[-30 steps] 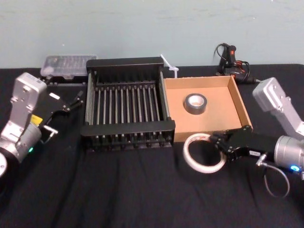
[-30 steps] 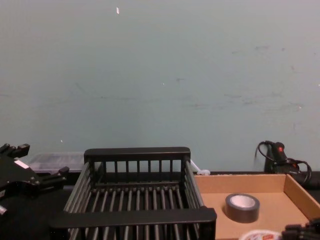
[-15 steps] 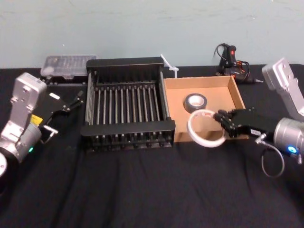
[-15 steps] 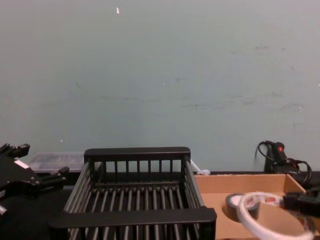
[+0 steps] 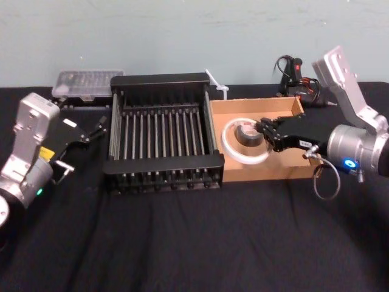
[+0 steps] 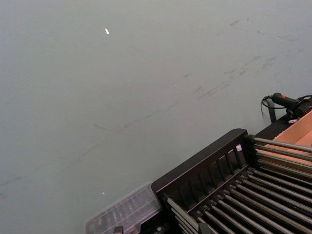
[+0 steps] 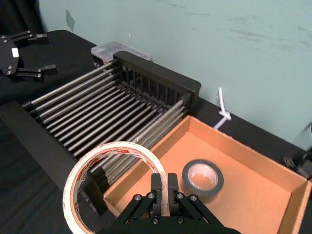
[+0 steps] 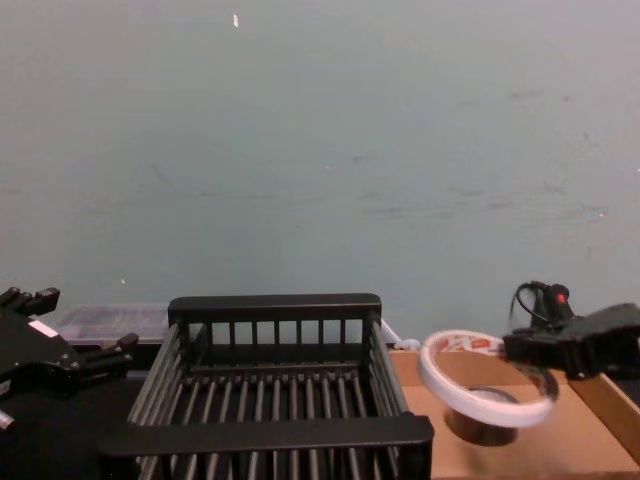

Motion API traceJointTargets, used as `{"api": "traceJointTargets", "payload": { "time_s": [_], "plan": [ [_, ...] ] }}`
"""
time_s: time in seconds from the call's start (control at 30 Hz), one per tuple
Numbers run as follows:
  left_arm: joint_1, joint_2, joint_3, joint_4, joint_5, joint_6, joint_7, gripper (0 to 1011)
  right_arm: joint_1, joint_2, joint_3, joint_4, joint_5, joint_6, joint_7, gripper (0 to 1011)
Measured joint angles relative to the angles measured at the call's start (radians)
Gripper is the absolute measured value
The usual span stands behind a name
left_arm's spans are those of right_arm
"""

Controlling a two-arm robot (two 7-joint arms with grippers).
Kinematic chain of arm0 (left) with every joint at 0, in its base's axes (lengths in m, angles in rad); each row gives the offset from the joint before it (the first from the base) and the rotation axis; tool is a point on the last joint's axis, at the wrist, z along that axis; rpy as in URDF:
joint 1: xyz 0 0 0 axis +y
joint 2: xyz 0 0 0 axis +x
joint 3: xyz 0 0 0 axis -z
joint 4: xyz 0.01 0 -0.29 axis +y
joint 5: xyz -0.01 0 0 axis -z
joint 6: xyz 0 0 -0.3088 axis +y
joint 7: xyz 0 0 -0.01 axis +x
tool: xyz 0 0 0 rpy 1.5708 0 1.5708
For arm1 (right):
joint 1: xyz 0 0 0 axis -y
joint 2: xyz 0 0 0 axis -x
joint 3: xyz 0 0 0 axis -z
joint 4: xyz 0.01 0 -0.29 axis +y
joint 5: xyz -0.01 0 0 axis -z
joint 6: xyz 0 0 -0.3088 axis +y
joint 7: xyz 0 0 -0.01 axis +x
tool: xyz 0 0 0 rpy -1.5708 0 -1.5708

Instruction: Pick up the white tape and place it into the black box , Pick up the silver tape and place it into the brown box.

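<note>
Right hand [image 5: 262, 130] grips white tape [image 5: 242, 159] above brown box [image 5: 267, 172]

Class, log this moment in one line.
right gripper: holds wide white tape roll above tan cardboard tray | grey tape roll: in tray | left gripper: parked, open

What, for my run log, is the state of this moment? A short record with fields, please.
white tape: in the air over the brown box, gripped by its band
right gripper: shut on the white tape
silver tape: lying flat inside the brown box, below the white tape
black box: beside the brown box, on its left
left gripper: open, idle, left of the black box
stage: silver tape in the brown box; white tape not yet in the black box
</note>
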Motion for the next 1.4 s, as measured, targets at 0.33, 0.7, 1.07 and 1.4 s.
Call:
{"api": "traceJointTargets", "payload": {
  "time_s": [0.33,0.7,1.07,1.4],
  "plan": [
    [0.000,0.000,0.000,0.000,0.000,0.000,0.000,1002,0.082,-0.051,-0.046,0.066,-0.036,-0.014,0.027,87],
    [0.000,0.000,0.000,0.000,0.000,0.000,0.000,1001,0.172,-0.128,-0.097,0.160,-0.078,-0.051,0.057,87],
    [0.000,0.000,0.000,0.000,0.000,0.000,0.000,1001,0.239,-0.196,-0.136,0.264,-0.121,-0.085,0.082,87],
    [0.000,0.000,0.000,0.000,0.000,0.000,0.000,1001,0.256,-0.220,-0.140,0.299,-0.138,-0.103,0.085,87]
  ]
}}
